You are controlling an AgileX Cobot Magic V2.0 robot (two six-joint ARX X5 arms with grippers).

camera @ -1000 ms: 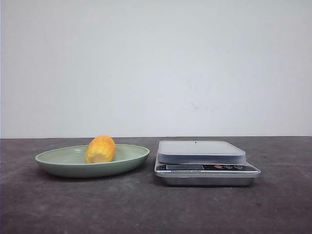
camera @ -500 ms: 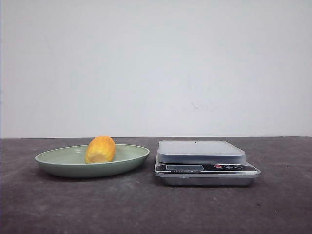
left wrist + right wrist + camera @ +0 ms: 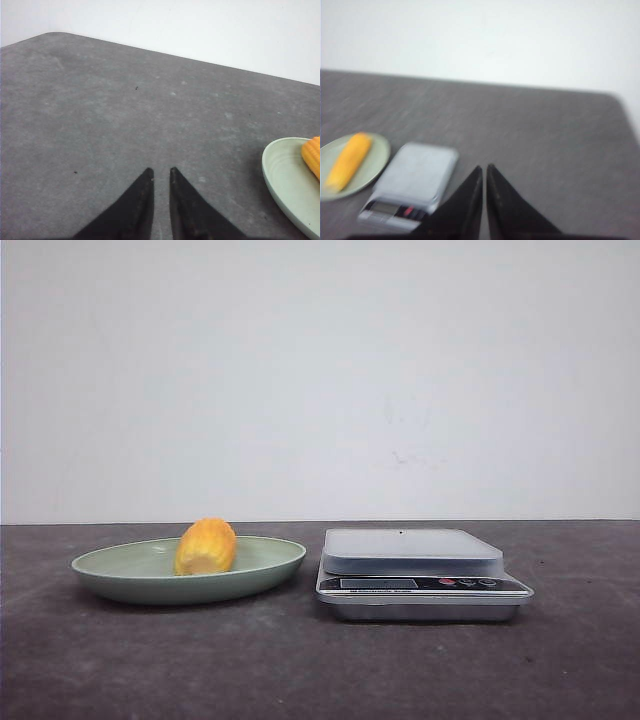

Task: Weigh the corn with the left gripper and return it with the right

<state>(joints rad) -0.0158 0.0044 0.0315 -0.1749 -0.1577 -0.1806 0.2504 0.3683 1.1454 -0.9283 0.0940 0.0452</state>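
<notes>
There is 1 corn (image 3: 206,546), 1 green plate (image 3: 120,580), 1 scale (image 3: 420,574) and 1 gray table (image 3: 300,670). The corn lies in the plate, a little right of the plate's middle in the front view. The plate sits on the left side of the table and the scale sits just beside it on the right, with a small gap between them. Nothing is on the scale's flat top. There are 2 grippers. The left gripper (image 3: 160,173) hangs over bare table, with its 2 black fingers (image 3: 137,200) almost together and only a thin gap between the tips. It holds nothing. The plate and a bit of the corn show at the edge of its view, off to the side of the fingers. The right gripper (image 3: 484,169) also has its 2 fingers pressed nearly together and holds nothing. Its picture is blurry. The front view shows no arms at all. The right wrist view shows the corn's whole long shape (image 3: 348,161) and the scale's top from above (image 3: 415,177), which the front view does not.
</notes>
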